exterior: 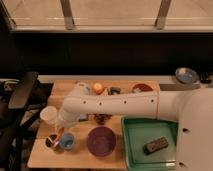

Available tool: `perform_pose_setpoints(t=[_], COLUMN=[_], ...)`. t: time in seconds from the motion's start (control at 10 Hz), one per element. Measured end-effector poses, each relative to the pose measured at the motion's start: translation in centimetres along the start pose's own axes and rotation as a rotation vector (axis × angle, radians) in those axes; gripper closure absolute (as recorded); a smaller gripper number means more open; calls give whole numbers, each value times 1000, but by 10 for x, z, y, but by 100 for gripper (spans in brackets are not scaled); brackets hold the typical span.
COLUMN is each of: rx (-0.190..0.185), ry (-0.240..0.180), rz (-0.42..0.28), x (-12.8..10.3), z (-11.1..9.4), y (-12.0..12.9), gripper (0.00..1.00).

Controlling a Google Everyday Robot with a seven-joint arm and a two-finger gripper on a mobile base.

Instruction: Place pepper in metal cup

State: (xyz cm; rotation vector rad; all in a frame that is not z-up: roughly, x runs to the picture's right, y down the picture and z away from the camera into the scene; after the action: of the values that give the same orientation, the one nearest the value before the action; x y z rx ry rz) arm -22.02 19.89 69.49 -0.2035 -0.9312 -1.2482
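My gripper (59, 132) hangs at the end of the white arm over the table's front left corner, just above the gap between two small cups. It is shut on the pepper (60, 135), a thin red-orange sliver pointing down below the wrist. The metal cup (51, 142), short with a dark inside, stands directly left of and below the pepper. A light blue cup (67, 141) is to its right. The arm hides most of the fingers.
A white cup (48, 114) stands behind the gripper. An orange fruit (98, 88) and a red bowl (142, 88) lie behind the arm, and grapes in front of it. A purple bowl (101, 141) and a green tray (134, 150) holding a dark object fill the front right.
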Motion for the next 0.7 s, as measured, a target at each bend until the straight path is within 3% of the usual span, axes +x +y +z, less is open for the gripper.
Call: perform_pose_setpoints(t=[0.3,0.7], rx=[124,126], ry=[-28,-28], rz=[51,52], x=[-14,-14], z=[14,14], y=[-22,-22], gripper=[100,100])
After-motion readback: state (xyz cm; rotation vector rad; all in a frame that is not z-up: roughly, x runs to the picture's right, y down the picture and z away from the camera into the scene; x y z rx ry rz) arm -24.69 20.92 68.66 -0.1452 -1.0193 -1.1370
